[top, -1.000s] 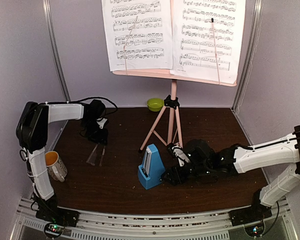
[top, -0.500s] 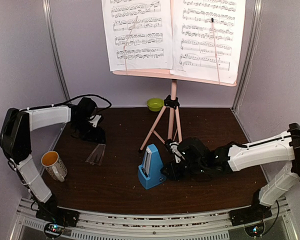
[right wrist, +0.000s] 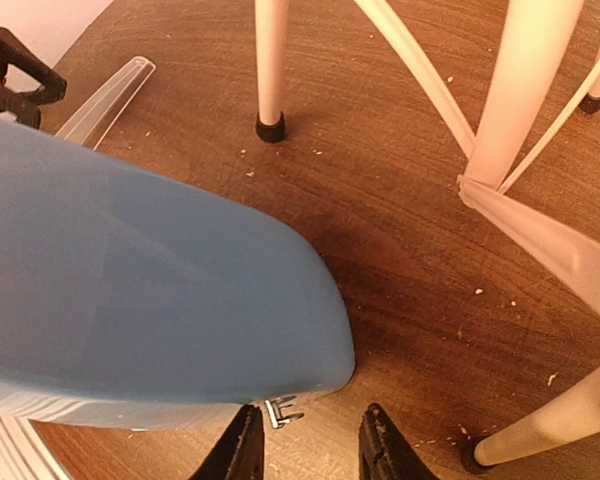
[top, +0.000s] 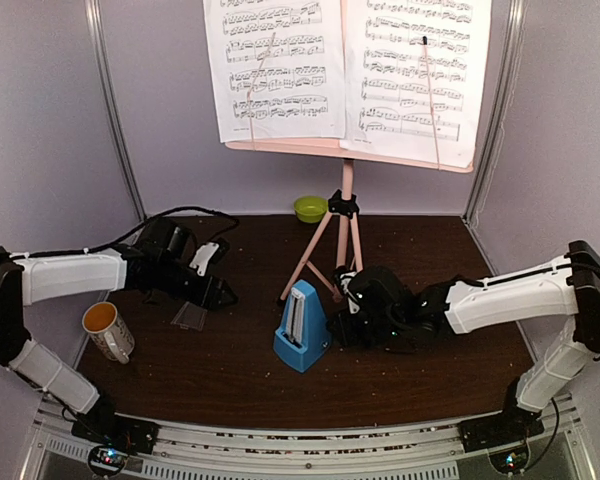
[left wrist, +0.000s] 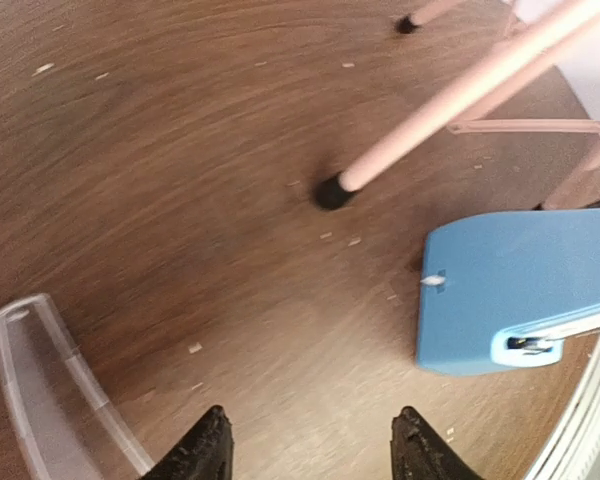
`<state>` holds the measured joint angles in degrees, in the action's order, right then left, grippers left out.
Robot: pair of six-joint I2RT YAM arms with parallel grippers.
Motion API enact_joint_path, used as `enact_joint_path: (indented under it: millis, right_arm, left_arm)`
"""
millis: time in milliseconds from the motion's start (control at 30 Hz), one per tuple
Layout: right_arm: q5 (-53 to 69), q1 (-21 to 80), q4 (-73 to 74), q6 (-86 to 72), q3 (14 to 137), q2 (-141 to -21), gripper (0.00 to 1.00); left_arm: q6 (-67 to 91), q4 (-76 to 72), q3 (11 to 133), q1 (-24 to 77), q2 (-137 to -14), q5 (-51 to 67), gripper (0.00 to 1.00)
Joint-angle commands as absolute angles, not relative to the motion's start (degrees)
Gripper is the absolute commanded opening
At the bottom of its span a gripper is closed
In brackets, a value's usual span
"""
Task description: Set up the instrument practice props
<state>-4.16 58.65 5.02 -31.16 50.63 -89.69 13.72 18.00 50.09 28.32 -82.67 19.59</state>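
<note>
Clear cover [left wrist: 42, 392] lies lower left in your left wrist view. It looks light, slick and bendy, so pinch its long edge gently. Left gripper [left wrist: 308, 452] and right gripper [right wrist: 311, 446] both gape empty.

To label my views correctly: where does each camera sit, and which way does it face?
Top external: above and behind, looking down on the table; left arm, right arm show.
Left wrist: looks down past its fingers at clear cover and metronome.
Right wrist: low, past its fingers, at metronome and stand legs.
Both wrist views share metronome, stand legs.
</note>
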Motion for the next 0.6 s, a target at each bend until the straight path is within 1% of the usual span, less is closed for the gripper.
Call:
enact_joint_path:
  millis: [0, 167, 433, 567]
  right_arm:
    - [-6.80, 57.94, 4.68, -30.26, 52.86, -91.25, 0.33]
    - [-5.88, 57.99, 4.18, -29.86, 55.39, -92.89, 0.33]
    - [-5.19, 57.83, 3.90, -27.97, 59.72, -96.29, 0.33]
    - [-4.29, 57.65, 3.42, -27.01, 60.21, -96.78, 0.34]
  left_arm:
    - [14.60, 9.24, 50.36, 32.65, -86.31, 22.78, 0.53]
    - [16.34, 6.18, 50.41, 35.37, -89.91, 23.72, 0.48]
    - [16.15, 3.61, 49.78, 39.16, -94.10, 25.03, 0.42]
    - [15.82, 1.39, 49.18, 40.97, -94.22, 26.08, 0.41]
